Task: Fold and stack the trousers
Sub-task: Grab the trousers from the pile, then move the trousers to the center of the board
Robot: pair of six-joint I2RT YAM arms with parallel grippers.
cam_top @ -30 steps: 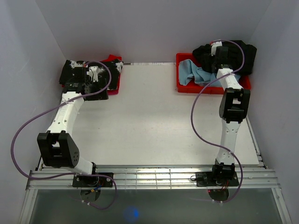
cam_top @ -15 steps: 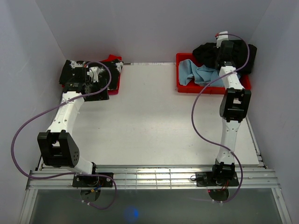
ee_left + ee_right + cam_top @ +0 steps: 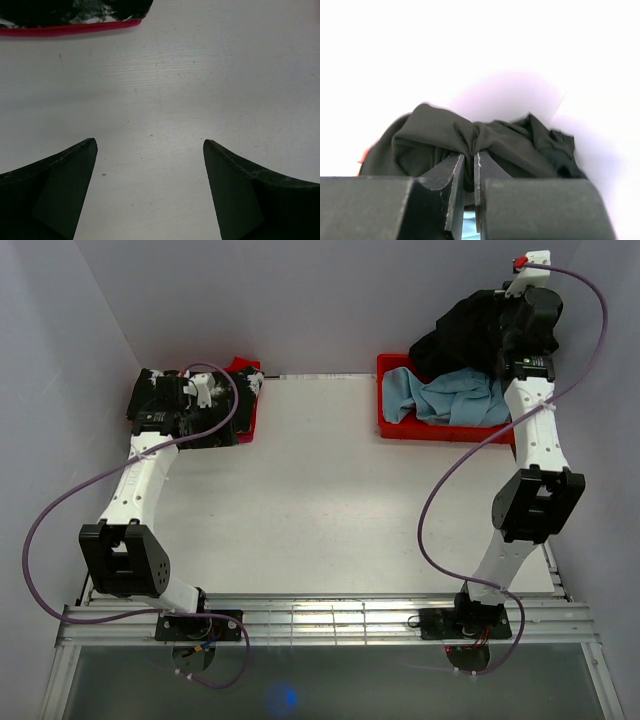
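- Top view. The trousers are a black bunch hanging above the red bin at the far right corner of the table. The right gripper holds them up against the back wall.
- The lower folds still trail into the bin, next to a blue cloth. Most of the garment is already clear of the rim.
- The left gripper is at the far left corner, over a second red bin that holds a black garment with white splotches.
- Left wrist view. The jaws are spread wide with nothing between them. Below them is bare bench, with the red rim and a bit of splotched cloth at the top edge of the view.
- Right wrist view. The fingers are pressed together on a puckered ridge of black fabric, and the rest billows out beyond the tips. Bright glare hides whatever lies behind.
- Handling, as a judgement: the cloth is light, limp and unstiffened, so it will sag and swing from a single pinch. It is not fragile. A thin pinch could slip if the trailing part catches on the bin.
- Where to hold: this grip is mid-bunch and gives no control of the shape. The pair should be laid on the open centre of the bench and re-gripped at the waistband corners or the hems. I cannot pick either out in the bunch.
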